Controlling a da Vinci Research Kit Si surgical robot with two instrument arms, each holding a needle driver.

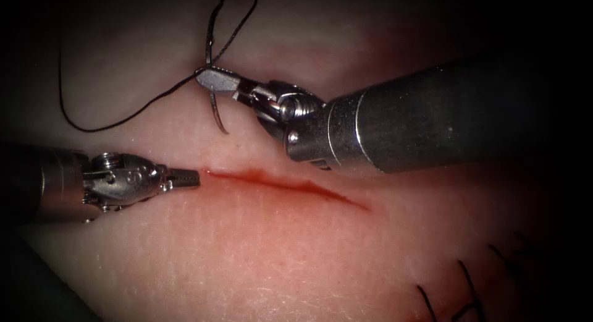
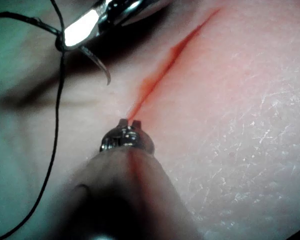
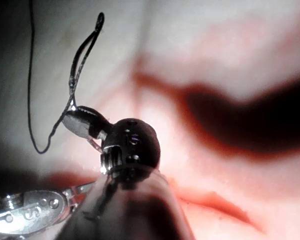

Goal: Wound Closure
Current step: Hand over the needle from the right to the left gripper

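The right tool [image 1: 213,80] grips the needle [image 1: 217,115] near its thread [image 1: 123,115] end, clear of the tissue [image 1: 259,248]. The left tool [image 1: 185,178], jaws slightly open and empty, sits at the cut's [image 1: 290,186] left end.

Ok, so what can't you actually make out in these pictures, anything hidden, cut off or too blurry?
- Needle: where the right tool grips it, its fingers cover that stretch in the endoscope view.
- Thread: its far end fades into the dark edge in the endoscope view.
- Cut: depth unreadable; red fluid fills it.
- Left tool: the fingers look shut in the endoscope view, but the left wrist view shows them slightly open.
- Thread ends: cut off by the endoscope view's bottom edge.
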